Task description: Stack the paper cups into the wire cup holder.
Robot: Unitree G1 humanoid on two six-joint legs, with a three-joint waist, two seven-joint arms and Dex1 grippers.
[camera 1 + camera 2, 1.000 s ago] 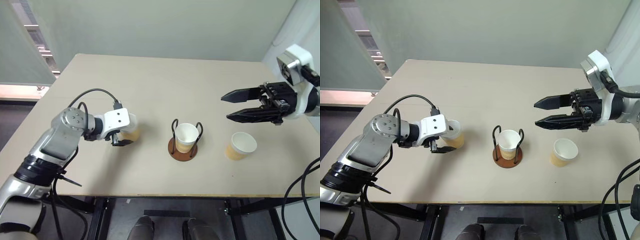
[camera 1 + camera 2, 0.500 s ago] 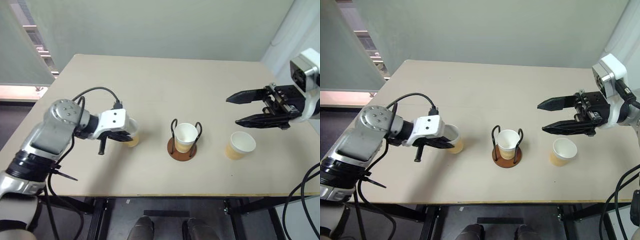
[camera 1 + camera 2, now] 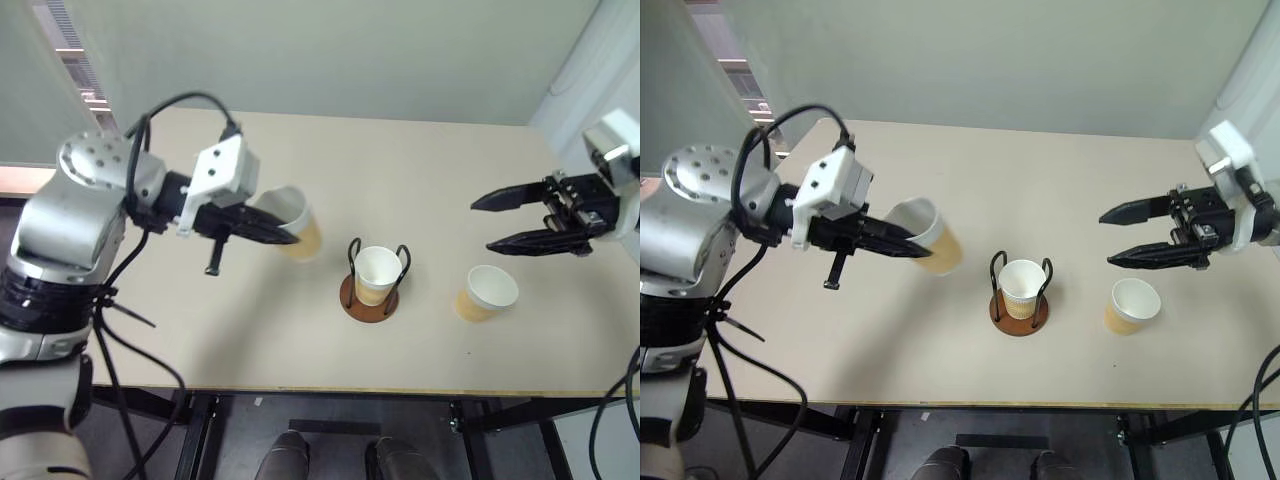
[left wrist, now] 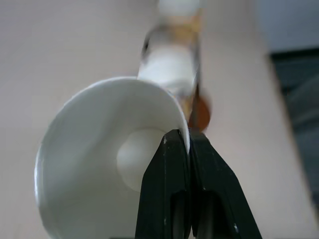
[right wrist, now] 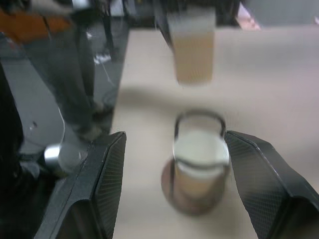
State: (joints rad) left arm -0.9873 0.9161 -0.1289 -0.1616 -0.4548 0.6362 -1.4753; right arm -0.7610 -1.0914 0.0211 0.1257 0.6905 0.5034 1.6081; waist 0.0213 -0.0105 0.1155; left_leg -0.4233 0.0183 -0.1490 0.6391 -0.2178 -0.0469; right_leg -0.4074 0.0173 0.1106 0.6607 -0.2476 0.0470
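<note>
On the table [image 3: 440, 160], the wire cup holder [image 3: 371, 292] held one paper cup [image 3: 377, 272]; another cup [image 3: 484, 292] stood to its right, a third [image 3: 294, 222] was raised at its left.

Three small tapered paper cups share one colouring: tan-yellow outside, plain white inside, with a rolled white rim. One is the lifted cup [image 3: 925, 236], one the cup in the holder [image 3: 1021, 286], one the cup standing on its own [image 3: 1132, 305]. The round disc base of the wire cup holder [image 3: 1018, 314] is reddish-brown, its two upright wire loops black. The flat counter [image 3: 1040, 180] is an even pale beige, unpatterned. The left gripper [image 3: 912, 250] and the right gripper [image 3: 1108, 238] have black fingers on white housings.
</note>
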